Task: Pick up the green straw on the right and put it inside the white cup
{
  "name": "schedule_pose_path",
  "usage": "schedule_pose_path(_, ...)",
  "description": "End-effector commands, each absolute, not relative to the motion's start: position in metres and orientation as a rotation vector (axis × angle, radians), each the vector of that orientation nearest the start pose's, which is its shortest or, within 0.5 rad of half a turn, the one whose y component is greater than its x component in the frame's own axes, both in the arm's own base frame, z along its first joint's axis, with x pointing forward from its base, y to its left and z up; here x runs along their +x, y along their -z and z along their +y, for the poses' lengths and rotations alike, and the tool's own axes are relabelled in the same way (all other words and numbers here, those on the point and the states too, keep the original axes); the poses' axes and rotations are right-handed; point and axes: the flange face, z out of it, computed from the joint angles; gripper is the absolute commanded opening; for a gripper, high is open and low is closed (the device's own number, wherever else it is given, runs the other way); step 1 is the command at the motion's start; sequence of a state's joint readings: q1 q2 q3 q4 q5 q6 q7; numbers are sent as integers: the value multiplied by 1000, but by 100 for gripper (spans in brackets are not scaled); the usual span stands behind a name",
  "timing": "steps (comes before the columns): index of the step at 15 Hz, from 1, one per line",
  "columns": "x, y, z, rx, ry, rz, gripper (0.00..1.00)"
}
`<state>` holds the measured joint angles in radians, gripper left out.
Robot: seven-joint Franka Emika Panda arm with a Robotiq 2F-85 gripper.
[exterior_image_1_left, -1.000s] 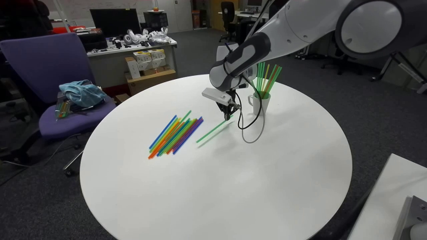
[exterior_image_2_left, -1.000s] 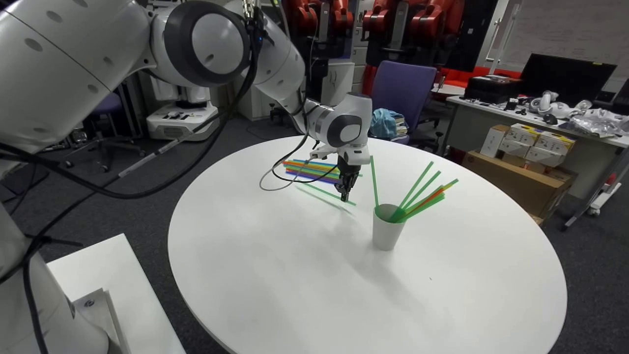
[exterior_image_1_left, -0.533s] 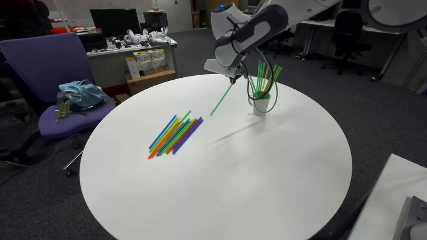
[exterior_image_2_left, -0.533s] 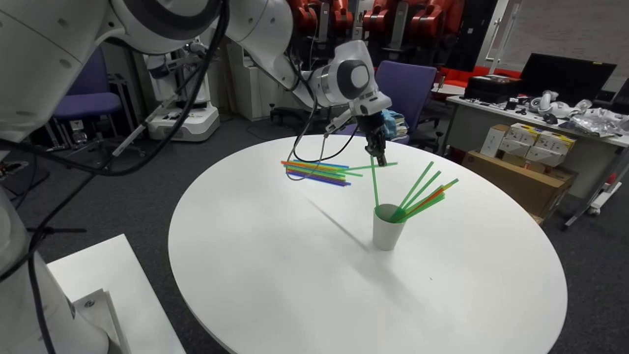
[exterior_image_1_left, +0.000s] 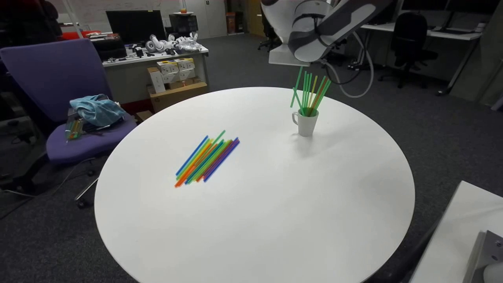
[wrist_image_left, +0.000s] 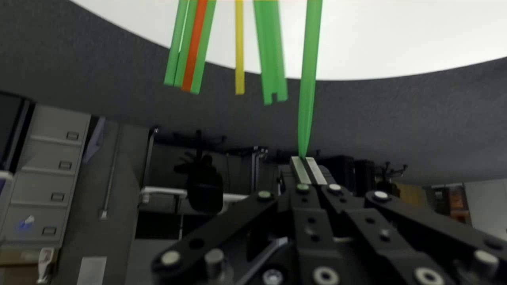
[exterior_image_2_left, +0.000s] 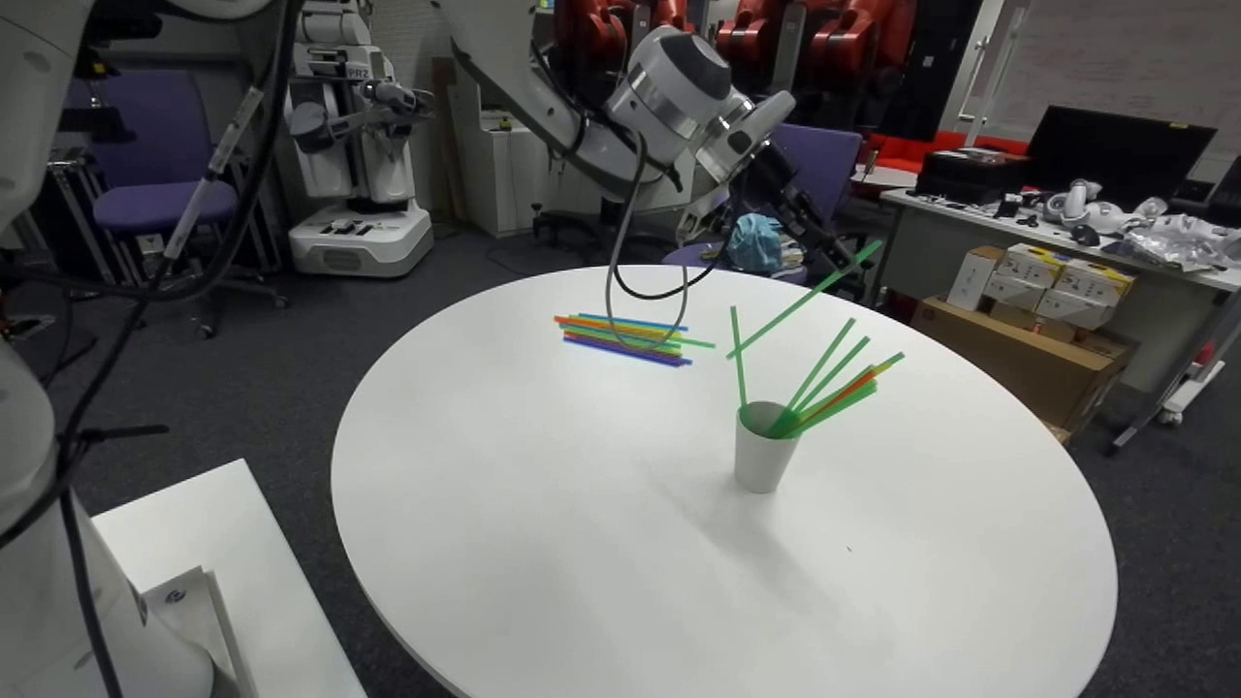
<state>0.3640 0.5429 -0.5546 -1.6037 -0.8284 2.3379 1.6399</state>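
Now green straw (exterior_image_2_left: pixel 803 301) nearer white cup (exterior_image_2_left: pixel 762 465)

My Robotiq gripper (exterior_image_2_left: pixel 849 260) raised from mid-frame to upper right of centre in an exterior view, the green straw (exterior_image_1_left: pixel 297 83) I hold carried from centre toward the upper right in an exterior view, tilted more steeply

Looks like a robotics lab to me. In an exterior view, a white wheeled robot (exterior_image_2_left: pixel 364 170) stands at the far left, red jointed machines (exterior_image_2_left: pixel 843 58) at the far side, a scribbled whiteboard (exterior_image_2_left: pixel 1105 68) at the far right, with a black monitor (exterior_image_2_left: pixel 1115 160) and clutter (exterior_image_2_left: pixel 1076 206) on the desk (exterior_image_2_left: pixel 970 217) before it.
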Motion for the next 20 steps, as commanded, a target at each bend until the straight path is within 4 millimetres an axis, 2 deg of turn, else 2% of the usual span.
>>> schedule_pose_path(1,670,-387,-106,1846,-1099,-1202,0)
schedule_pose_path(3,663,-378,-114,1743,-1170,-1105,0)
schedule_pose_path(5,653,-368,-113,1657,-1239,-1004,0)
schedule_pose_path(8,643,-358,-98,1556,-1376,-898,0)
schedule_pose_path(9,641,-364,-86,1530,-1436,-891,0)
schedule_pose_path(10,638,-360,-80,1506,-1460,-884,0)
schedule_pose_path(13,630,-345,-62,1529,-1464,-960,0)
schedule_pose_path(15,626,-334,-60,1593,-1434,-1045,0)
schedule_pose_path(20,619,-319,-75,1670,-1366,-1149,0)
